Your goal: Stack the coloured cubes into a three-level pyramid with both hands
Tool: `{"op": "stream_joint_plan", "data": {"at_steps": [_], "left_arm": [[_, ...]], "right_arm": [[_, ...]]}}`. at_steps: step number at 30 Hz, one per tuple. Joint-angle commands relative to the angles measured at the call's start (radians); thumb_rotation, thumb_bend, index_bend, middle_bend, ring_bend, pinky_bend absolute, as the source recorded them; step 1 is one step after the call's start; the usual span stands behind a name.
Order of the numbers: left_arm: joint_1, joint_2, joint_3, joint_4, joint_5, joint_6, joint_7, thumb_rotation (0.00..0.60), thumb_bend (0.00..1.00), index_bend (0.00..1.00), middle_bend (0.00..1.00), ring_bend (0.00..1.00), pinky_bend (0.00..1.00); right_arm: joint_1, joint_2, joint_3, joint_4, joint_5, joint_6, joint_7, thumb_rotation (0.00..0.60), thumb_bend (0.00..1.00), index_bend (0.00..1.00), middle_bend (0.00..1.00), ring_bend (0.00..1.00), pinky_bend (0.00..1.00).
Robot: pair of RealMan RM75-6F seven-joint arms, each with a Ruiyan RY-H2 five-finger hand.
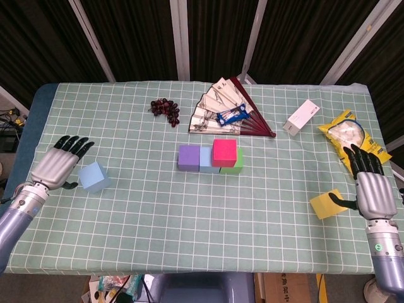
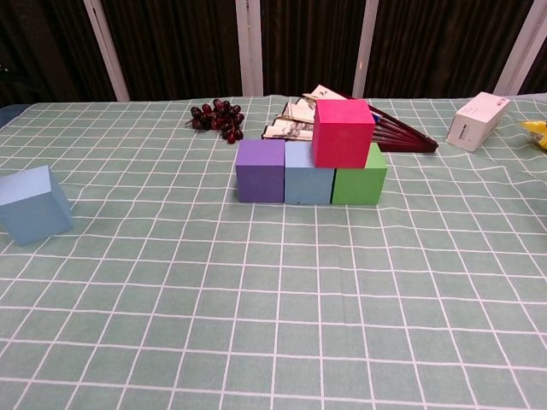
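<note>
Left robot hand (image 1: 58, 165): fingers spread, empty, just left of the light blue cube (image 1: 95, 177); seen from the head camera only.
Right robot hand (image 1: 369, 189): fingers apart, thumb at the yellow cube (image 1: 326, 204), contact unclear; also head view only.
Stack: purple cube (image 2: 260, 170), blue cube (image 2: 308, 174) and green cube (image 2: 360, 178) in a row mid-table, pink cube (image 2: 342, 132) on top, over blue and green.
Chest view: shows the tiers side-on, no hands, no yellow cube.
Behind: fan (image 1: 224, 115), grapes (image 1: 165, 109).
</note>
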Motion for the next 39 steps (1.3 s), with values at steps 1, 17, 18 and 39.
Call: {"op": "stream_joint_plan", "data": {"at_steps": [1,17,18,39], "left_arm": [[-0.008,-0.029,0.037,0.098,0.068,-0.034,-0.048,0.6,0.01,0.0,0.04,0.05,0.06],[-0.036,-0.174,0.119,0.396,0.25,-0.058,-0.226,0.6,0.01,0.0,0.03,0.05,0.06],[-0.037,-0.183,0.119,0.406,0.252,-0.055,-0.229,0.6,0.02,0.0,0.03,0.05,0.06],[-0.053,-0.339,0.057,0.389,0.192,-0.013,-0.184,0.6,0.11,0.0,0.03,0.05,0.06]], "right_arm": [[-0.006,-0.013,0.007,0.014,0.001,-0.006,-0.016,0.6,0.18,0.0,0.01,0.0,0.0],[-0.031,-0.072,0.044,0.066,0.017,-0.033,-0.08,0.6,0.18,0.0,0.01,0.0,0.0],[-0.032,-0.073,0.047,0.066,0.017,-0.036,-0.08,0.6,0.18,0.0,0.01,0.0,0.0],[-0.061,-0.059,0.09,0.051,0.009,-0.067,-0.038,0.6,0.18,0.0,0.01,0.0,0.0]]}}
